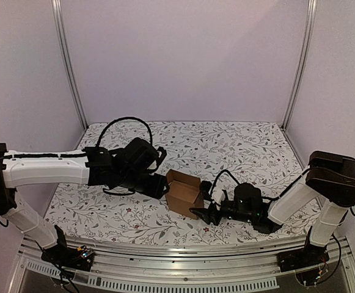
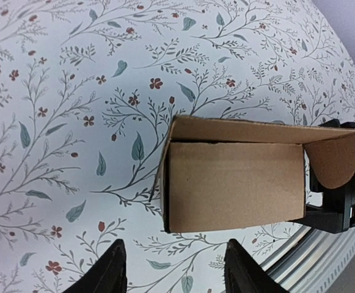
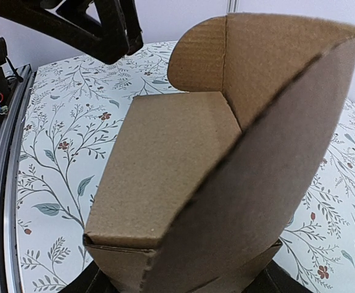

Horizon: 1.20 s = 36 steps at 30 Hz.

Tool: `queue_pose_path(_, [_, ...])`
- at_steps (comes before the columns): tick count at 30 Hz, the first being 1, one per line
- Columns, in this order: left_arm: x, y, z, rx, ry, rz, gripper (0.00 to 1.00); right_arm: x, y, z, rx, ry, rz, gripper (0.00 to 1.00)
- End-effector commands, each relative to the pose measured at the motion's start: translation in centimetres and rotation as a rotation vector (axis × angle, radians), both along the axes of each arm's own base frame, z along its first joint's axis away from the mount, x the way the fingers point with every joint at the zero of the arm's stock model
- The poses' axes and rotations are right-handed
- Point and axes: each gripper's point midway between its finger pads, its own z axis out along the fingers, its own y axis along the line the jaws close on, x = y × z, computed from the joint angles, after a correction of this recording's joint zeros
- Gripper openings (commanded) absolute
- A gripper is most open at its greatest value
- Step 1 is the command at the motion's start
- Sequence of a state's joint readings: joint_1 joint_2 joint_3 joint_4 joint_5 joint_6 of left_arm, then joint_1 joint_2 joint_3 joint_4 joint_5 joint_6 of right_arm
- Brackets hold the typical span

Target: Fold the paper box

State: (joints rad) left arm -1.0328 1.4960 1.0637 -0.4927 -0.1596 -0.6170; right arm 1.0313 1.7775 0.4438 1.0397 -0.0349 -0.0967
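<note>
Pale lilac walls [image 1: 183, 55] and slim metal posts [image 1: 67, 61] close in a desk [image 1: 244, 146] covered with a cloth printed with leafy sprigs and small red flowers. The paper box [image 1: 183, 192], plain brown cardboard, stands on the cloth towards the desk's near edge, already formed into a small carton. Its lid is raised, and a rounded tab [image 2: 333, 159] stands up at one end. Just left of the box hangs the left end effector [image 1: 159, 185]. In its wrist view the two dark fingers [image 2: 113, 268] are spread partway apart with only cloth between them, and the box lies beyond their tips, untouched. At the box's right near corner sits the right end effector [image 1: 203, 212]. Its wrist view is filled by the carton, whose lower end sits between the two fingers, one on each side. Those jaws are set wide and clasp the box across its end. Behind the box in that view, the left arm's dark end shows above the cloth.
</note>
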Motion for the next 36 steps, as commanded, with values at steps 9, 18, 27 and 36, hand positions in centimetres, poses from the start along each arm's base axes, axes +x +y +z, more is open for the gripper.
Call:
queue_pose_path(9, [1.9,-1.0,1.8,0.039,-0.073,-0.063,0.67,-0.1,-0.5,-0.8,-0.027,0.01,-0.008,0.46])
queue_pose_path(18, [3.4,-1.0,0.7,0.053,-0.068,-0.059,0.49,-0.2,-0.4,-0.8,-0.027,0.011,-0.002,0.46])
queue_pose_path(27, [4.5,-1.2,0.9,0.049,-0.083,-0.072,0.34,-0.2,-0.3,-1.0,-0.03,0.017,0.001,0.46])
queue_pose_path(36, [5.2,-1.8,1.1,0.049,-0.087,-0.088,0.22,-0.3,-0.3,-1.2,-0.033,0.018,0.008,0.46])
